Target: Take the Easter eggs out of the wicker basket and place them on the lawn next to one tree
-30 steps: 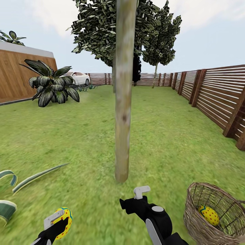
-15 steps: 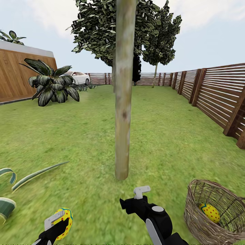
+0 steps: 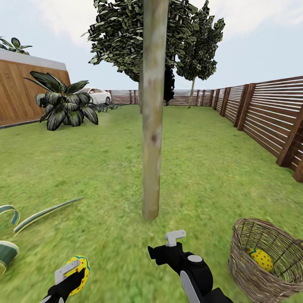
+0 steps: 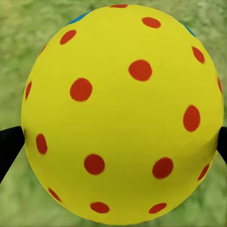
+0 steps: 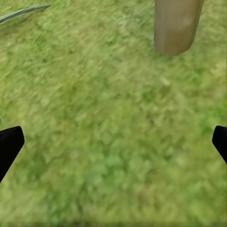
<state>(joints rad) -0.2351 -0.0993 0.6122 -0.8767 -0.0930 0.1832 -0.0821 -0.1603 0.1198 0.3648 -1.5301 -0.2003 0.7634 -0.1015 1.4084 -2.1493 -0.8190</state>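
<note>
My left gripper [image 3: 75,272] is shut on a yellow Easter egg [image 3: 82,269] with red dots, low at the head view's left. In the left wrist view the egg [image 4: 123,113] sits between the black fingers [image 4: 9,146] above grass. My right gripper [image 3: 165,246] is open and holds nothing; it hangs over the lawn [image 3: 210,168] just in front of the tree [image 3: 152,126], whose pale trunk base [image 5: 176,26] shows ahead of it. The wicker basket [image 3: 244,269] stands on the grass to the right, with another egg [image 3: 261,259] inside it.
A dark slat fence [image 3: 269,118] runs along the right side and the back. A striped spiky plant [image 3: 63,107] stands at the left by a wooden wall [image 3: 21,92], and striped leaves [image 3: 8,252] lie near my left arm. More trees [image 3: 198,54] grow farther back.
The whole picture has shifted up a little, so the camera has moved. Both grippers keep their places in the view, and the egg stays in the left one.
</note>
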